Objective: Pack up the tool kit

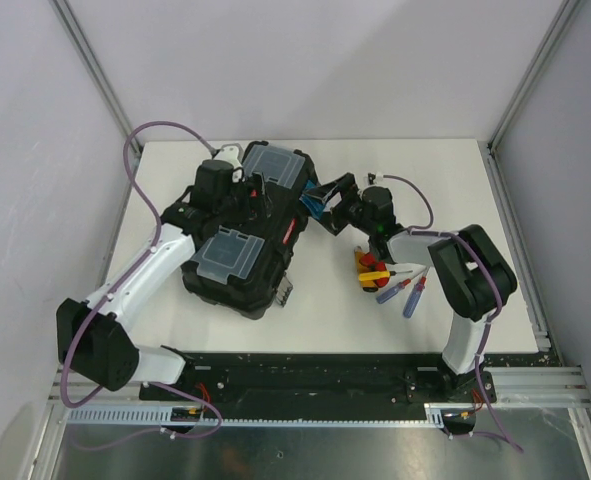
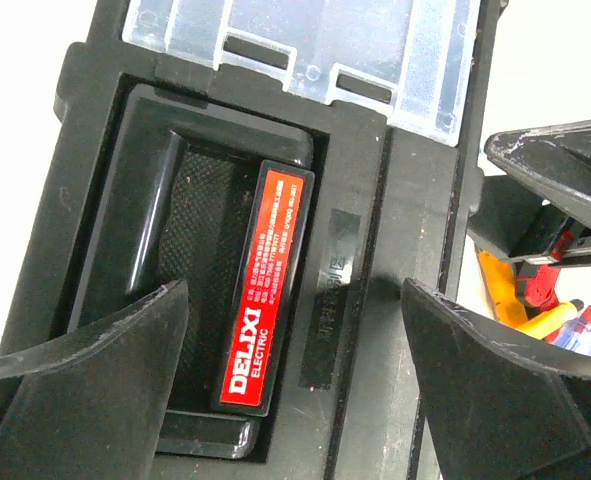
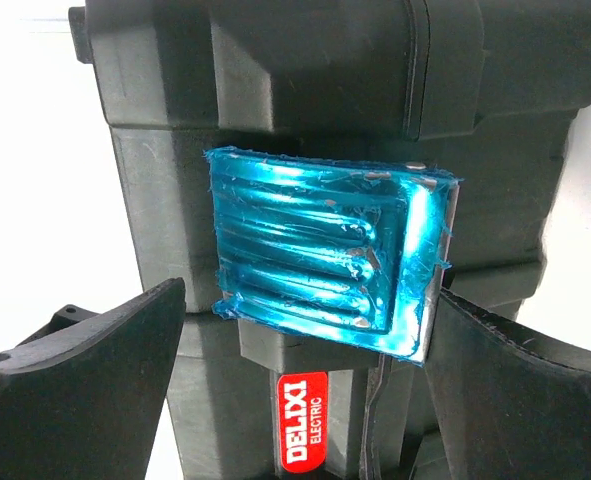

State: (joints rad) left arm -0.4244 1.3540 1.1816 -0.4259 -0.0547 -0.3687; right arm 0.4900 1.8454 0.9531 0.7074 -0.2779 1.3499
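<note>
Two jobs are open here, I'd say: getting the black toolbox [image 1: 255, 285] unlatched, then loading it. It sits on the left half of the table [image 1: 395, 170] with the lid shut. The screwdrivers [image 1: 390, 283] are lying loose to its right, so nothing looks packed yet. The left gripper [image 2: 295, 300] hangs over the red-labelled handle [image 2: 275, 290], jaws spread wide and holding nothing. The right gripper [image 3: 310, 300] is also wide open and empty, facing the blue latch [image 3: 325, 260] head-on. My guess is that next a finger has to hook the latch's edge and flip it while the other arm steadies the box. I can't tell if the right finger touches the latch yet. Count: one toolbox, two clear lid compartments [image 1: 275, 166], two latches in view, two blue-handled screwdrivers, plus a red-and-yellow bunch too tangled to count.
</note>
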